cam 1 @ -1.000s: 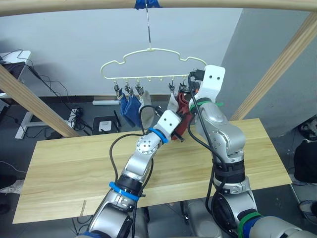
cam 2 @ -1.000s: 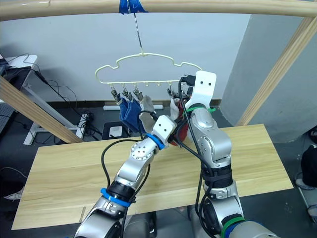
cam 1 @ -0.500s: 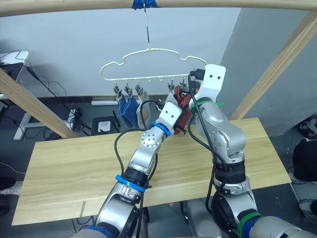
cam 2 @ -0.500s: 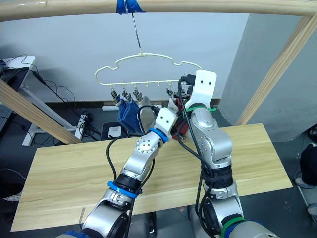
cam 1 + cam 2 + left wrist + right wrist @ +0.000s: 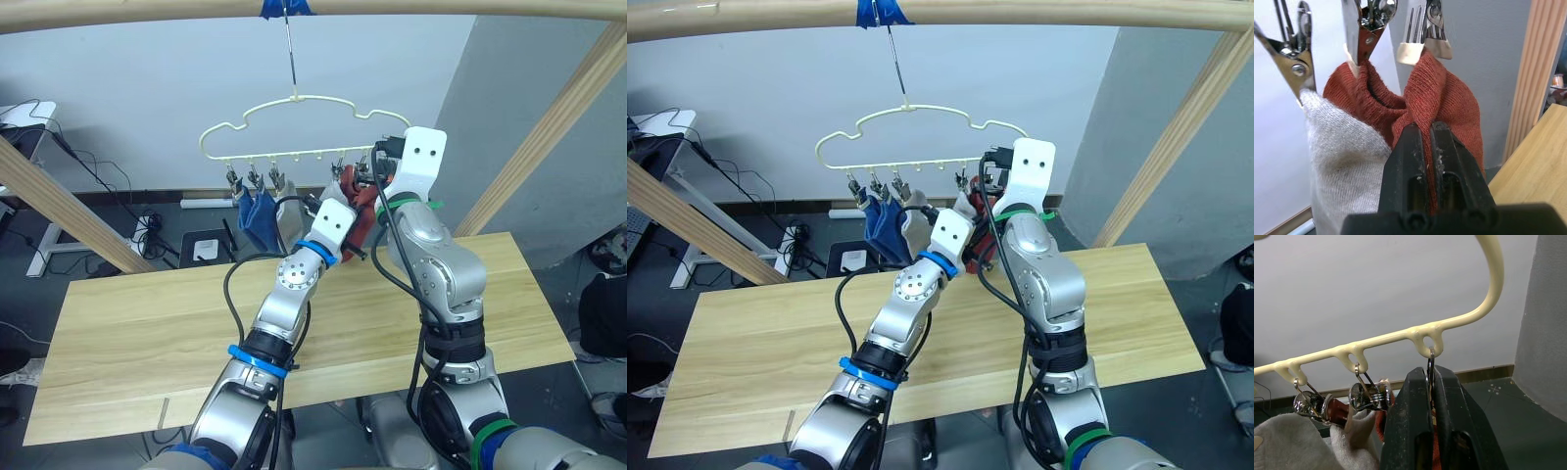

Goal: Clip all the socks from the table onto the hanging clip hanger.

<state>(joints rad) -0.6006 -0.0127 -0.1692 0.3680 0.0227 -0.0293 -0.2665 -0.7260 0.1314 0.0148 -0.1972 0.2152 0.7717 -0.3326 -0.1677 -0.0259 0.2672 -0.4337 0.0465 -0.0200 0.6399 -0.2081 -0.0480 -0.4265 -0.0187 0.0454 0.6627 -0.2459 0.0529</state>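
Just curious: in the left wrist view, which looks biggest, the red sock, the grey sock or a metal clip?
1. Red sock.
2. Grey sock, close behind; it runs out of frame, so these two are unsure.
3. Metal clip, clearly smallest.

Left gripper pinching a rust-red sock under the clips

Two black fingers of the left gripper closed together on a fold of the rust-red knitted sock. Open grey metal clip straddling that sock's top edge. Same rust-red sock clamped in the neighbouring metal clip. Light grey sock beside it, under another clip. Pale wooden post and light wood tabletop behind.
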